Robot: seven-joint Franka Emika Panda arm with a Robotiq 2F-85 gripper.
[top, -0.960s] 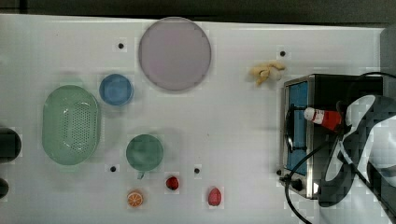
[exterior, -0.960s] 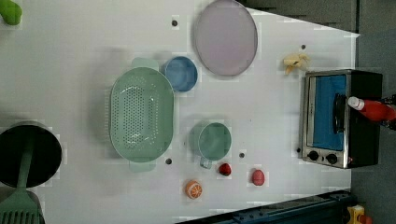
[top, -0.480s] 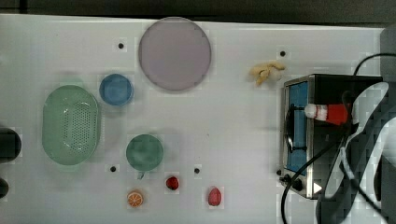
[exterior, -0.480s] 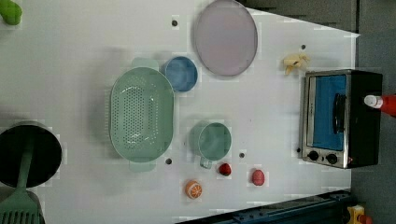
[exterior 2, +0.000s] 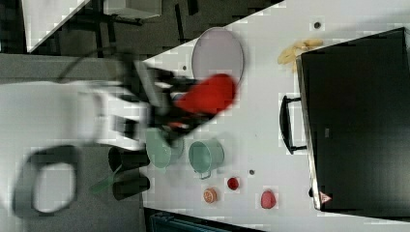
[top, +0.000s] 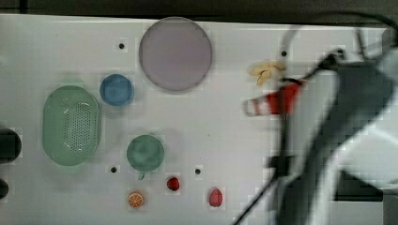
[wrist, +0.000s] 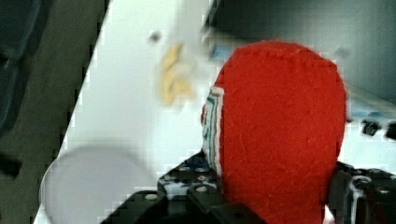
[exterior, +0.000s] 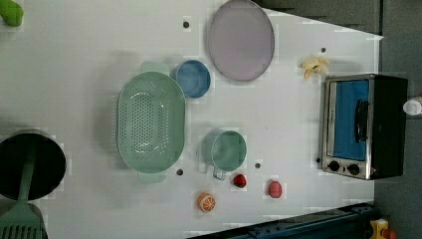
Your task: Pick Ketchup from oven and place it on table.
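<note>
The table [top: 225, 140] lay bare between the oven [exterior: 366, 127] and the green cup [top: 145, 153] — the widest free patch, the oven itself standing at the table's edge in the left view. The ketchup [top: 272, 103] hung above the table just beside the oven's door side, below the yellow fruit [top: 266, 71] in the top view. Its long axis ran level, cap pointing away from the oven toward the green cup. The gripper [exterior 2: 181, 108] was clamped on the ketchup's red body — jaws partly spread around it.
</note>
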